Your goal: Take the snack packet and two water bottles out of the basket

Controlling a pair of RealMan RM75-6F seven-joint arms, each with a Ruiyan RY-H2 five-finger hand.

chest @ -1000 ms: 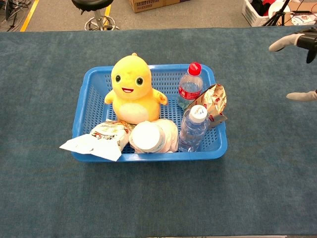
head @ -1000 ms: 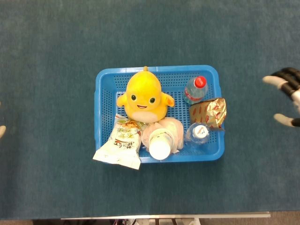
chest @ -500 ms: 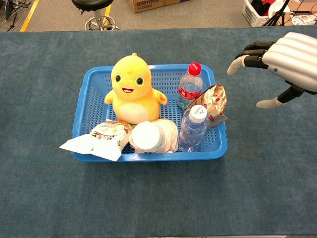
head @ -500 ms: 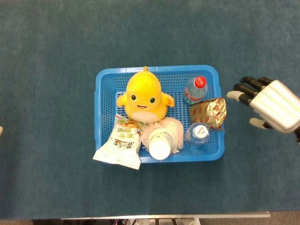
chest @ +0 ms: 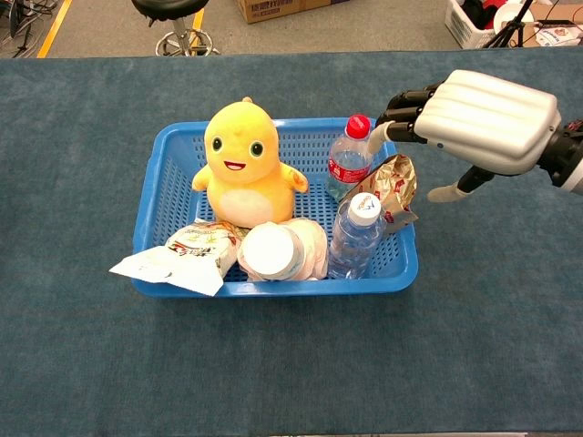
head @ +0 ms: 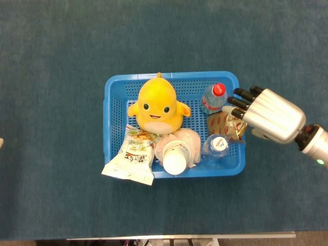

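Observation:
A blue basket (head: 172, 75) (chest: 273, 289) holds a red-capped water bottle (head: 213, 97) (chest: 346, 161) at its back right. A clear bottle with a white cap (head: 217, 145) (chest: 354, 238) stands at its front right. Between them lies a gold and red snack packet (head: 226, 124) (chest: 392, 189). A white and green snack packet (head: 132, 157) (chest: 180, 256) hangs over the front left rim. My right hand (head: 267, 115) (chest: 478, 111) hovers open over the basket's right rim, fingers spread above the gold packet and holding nothing. Only a pale sliver of my left hand (head: 1, 143) shows at the left edge.
A yellow plush toy (head: 157, 104) (chest: 242, 165) fills the basket's back middle. In front of it lies a pink-wrapped item with a white lid (head: 176, 152) (chest: 273, 251). Blue-grey cloth covers the table around the basket. Beyond the far edge are a stool base and boxes.
My right hand has travelled left from the table's right edge to above the basket's right rim. The things in the basket have not shifted.

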